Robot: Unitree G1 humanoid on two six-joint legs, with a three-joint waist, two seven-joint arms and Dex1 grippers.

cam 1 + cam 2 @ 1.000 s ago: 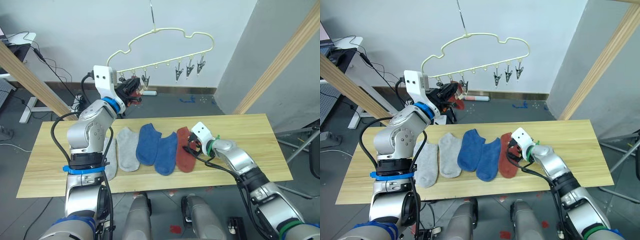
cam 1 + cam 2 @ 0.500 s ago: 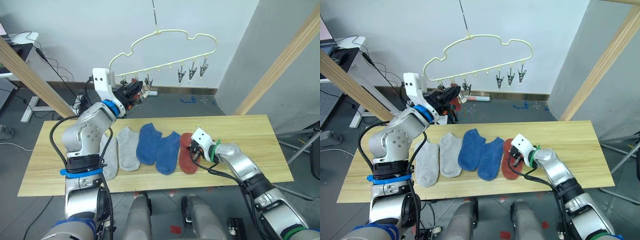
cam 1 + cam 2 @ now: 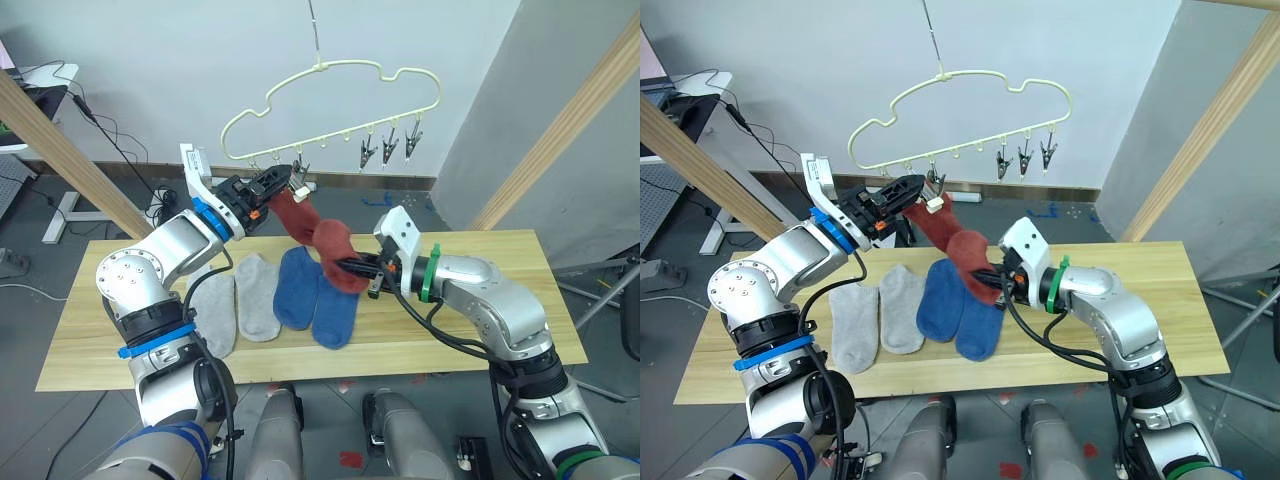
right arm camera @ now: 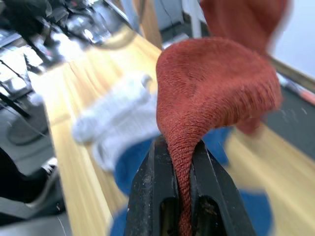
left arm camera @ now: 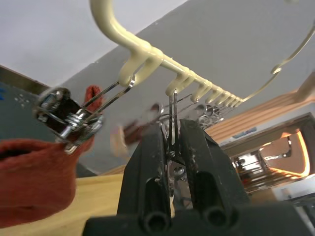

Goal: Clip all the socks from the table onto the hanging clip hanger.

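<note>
The pale yellow clip hanger point(image 3: 330, 66) hangs above the table point(image 3: 480, 250). One rust red sock point(image 3: 928, 220) dangles from a clip near its left end. My left gripper point(image 3: 283, 181) is up at that row, shut on a small metal clip point(image 5: 172, 129) beside the clipped sock point(image 5: 34, 182). My right gripper point(image 3: 362, 268) is shut on a second rust red sock point(image 4: 206, 93), held in the air over the blue socks and just below the hanging one. Two grey socks point(image 3: 235, 305) and two blue socks point(image 3: 312, 300) lie side by side on the wood.
Three free clips point(image 3: 390, 147) hang at the hanger's right end. Slanted wooden beams point(image 3: 560, 120) rise on both sides of the table. Cables and a desk leg point(image 3: 60, 215) stand on the floor at the left.
My right gripper has shut on the red sock and lifted it off the table, up toward the hanger. The left gripper stays at the clip row.
</note>
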